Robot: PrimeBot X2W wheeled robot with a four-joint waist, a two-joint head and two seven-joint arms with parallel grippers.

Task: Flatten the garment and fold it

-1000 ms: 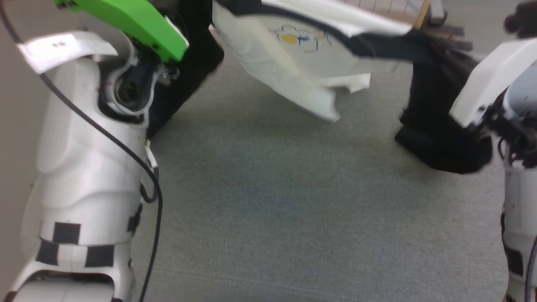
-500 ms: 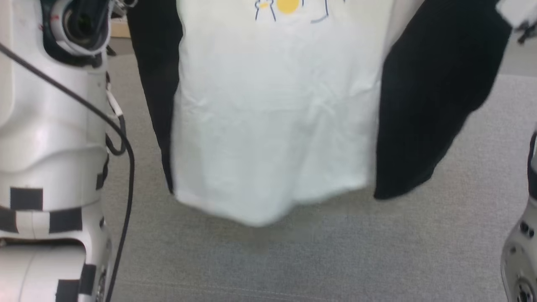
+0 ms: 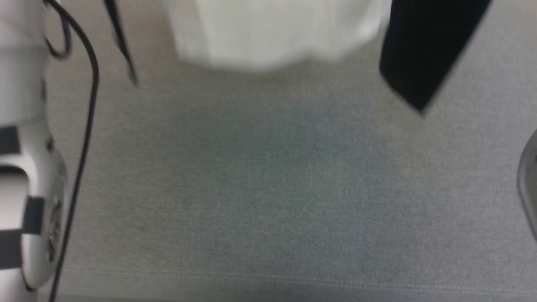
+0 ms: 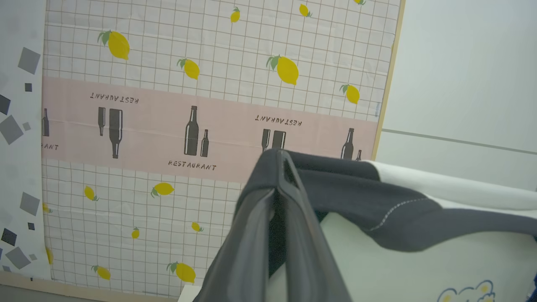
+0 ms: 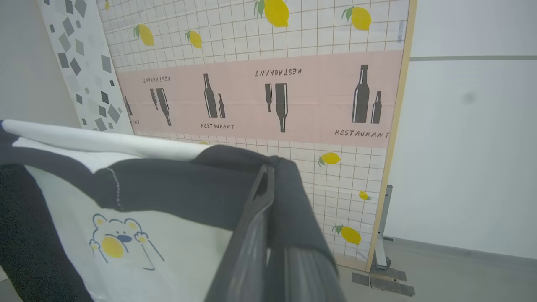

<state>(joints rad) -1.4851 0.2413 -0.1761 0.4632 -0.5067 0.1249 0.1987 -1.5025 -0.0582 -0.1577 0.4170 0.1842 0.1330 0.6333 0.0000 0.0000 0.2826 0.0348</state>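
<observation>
Shirt held aloft: one garment (image 3: 272, 33), a soft shirt with a white body and black shoulders and sleeves, hangs in the air between the robot's two raised arms, its blurred white hem clear of the grey cloth-covered table top. The left gripper (image 4: 282, 170) is clamped tight on the black fabric of one shoulder, the cloth wrapped over its fingertips. The right gripper (image 5: 266, 176) is pinched just as firmly on the other shoulder. Between the two holds the top edge is stretched fairly taut, with a line of white stitching showing on the black at each side and a white band of cloth running along the far side.

A single cartoon bear (image 5: 115, 239), outlined in blue with a yellow muzzle, is printed high on the white chest. From the head view, one black sleeve (image 3: 423, 54) hangs straight down at the right; a thin dark strip at the left is too blurred to name.

Beyond the shirt stand two panels: one screen (image 4: 188, 84) with a grid, lemons and a pink stripe of bottles, and a second panel (image 5: 79, 63) dotted with grey squares to its left. A pale wall (image 5: 470, 147) lies to the right. One black cable (image 3: 90, 105) trails down beside the robot's white left arm (image 3: 25, 188).
</observation>
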